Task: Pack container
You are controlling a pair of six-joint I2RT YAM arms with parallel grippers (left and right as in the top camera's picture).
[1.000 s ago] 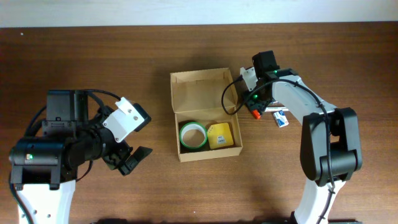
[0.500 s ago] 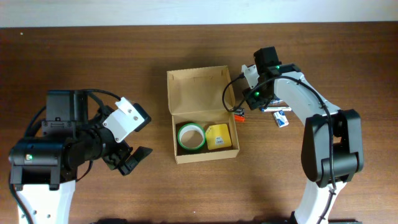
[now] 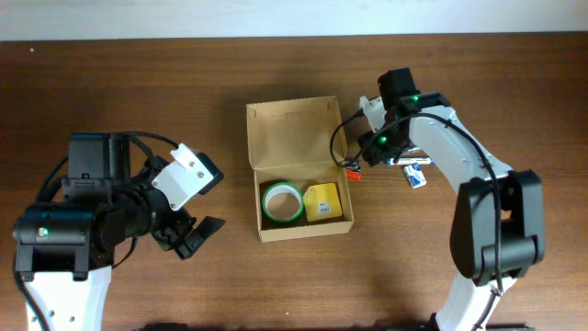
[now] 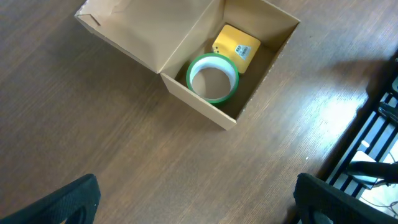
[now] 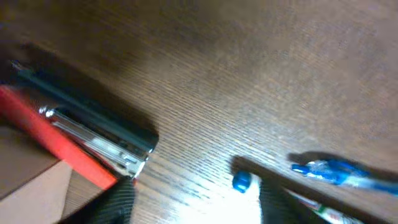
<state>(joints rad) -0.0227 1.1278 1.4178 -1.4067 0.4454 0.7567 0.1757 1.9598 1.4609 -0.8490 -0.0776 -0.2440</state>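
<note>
The container [image 3: 292,131] sits in the middle of the counter [image 3: 276,285]. Its hinged flap lid is thrown back flat on the far side and the open compartment is toward the robot. Inside it, a green tape roll [image 3: 284,202] lies flat on the left and a yellow packet [image 3: 323,200] lies just beside it on the right.

In the left wrist view the container [image 4: 146,34] shows the same two things, the green tape roll [image 4: 213,78] and the yellow packet [image 4: 236,46].

At the container's right wall lies a red and black object [image 3: 352,172]. In the blurred right wrist view it looks like a stapler [image 5: 81,146], with one end against the cardboard edge.

The right gripper [image 3: 363,162] hangs just above the stapler. Its jaws stand apart and nothing is caught between them [image 5: 193,211].

A blue pen [image 3: 415,175] lies on the counter just to the right, under the right arm, and shows in the right wrist view too [image 5: 329,171].

The left gripper [image 3: 188,236] hovers well apart from the container to the left. Its jaws are spread wide and hold nothing [image 4: 199,205].
</note>
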